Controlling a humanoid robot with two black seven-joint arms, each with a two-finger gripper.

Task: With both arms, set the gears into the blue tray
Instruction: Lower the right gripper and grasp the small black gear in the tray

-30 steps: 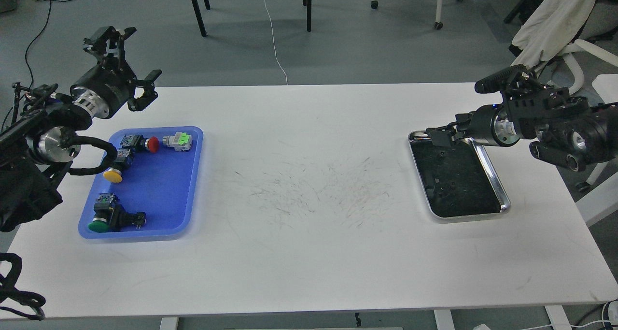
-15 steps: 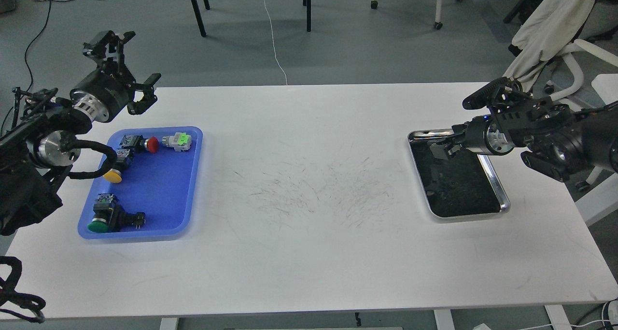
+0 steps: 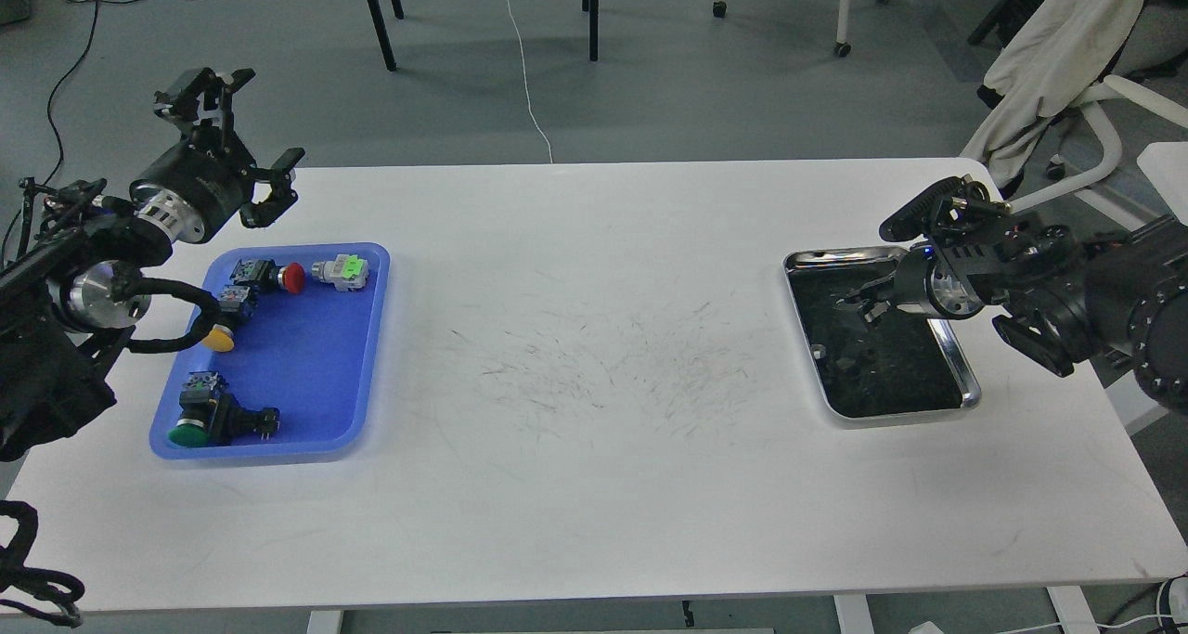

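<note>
The blue tray [image 3: 311,374] lies at the table's left and holds several push-buttons with red, yellow and green caps. Two tiny dark gears [image 3: 818,350] [image 3: 846,365] seem to lie on the dark inside of the steel tray [image 3: 965,388] at the right, but they are hard to tell from the dark liner. My left gripper [image 3: 260,123] hangs open above the table's far left corner, behind the blue tray, with nothing in it. My right gripper [image 3: 866,304] reaches low over the steel tray's far half. Its fingers are dark against the liner, but they can be told apart, held open.
A red-capped button [image 3: 283,277], a green-and-grey switch [image 3: 342,271], a yellow-capped button [image 3: 223,329] and a green-capped button [image 3: 209,418] sit in the blue tray. The scuffed white table [image 3: 594,374] spans the middle. Chairs and cables stand beyond the far edge.
My right gripper has moved right and down, from the steel tray's far left corner to low over its inside. My left gripper has drifted slightly left.
</note>
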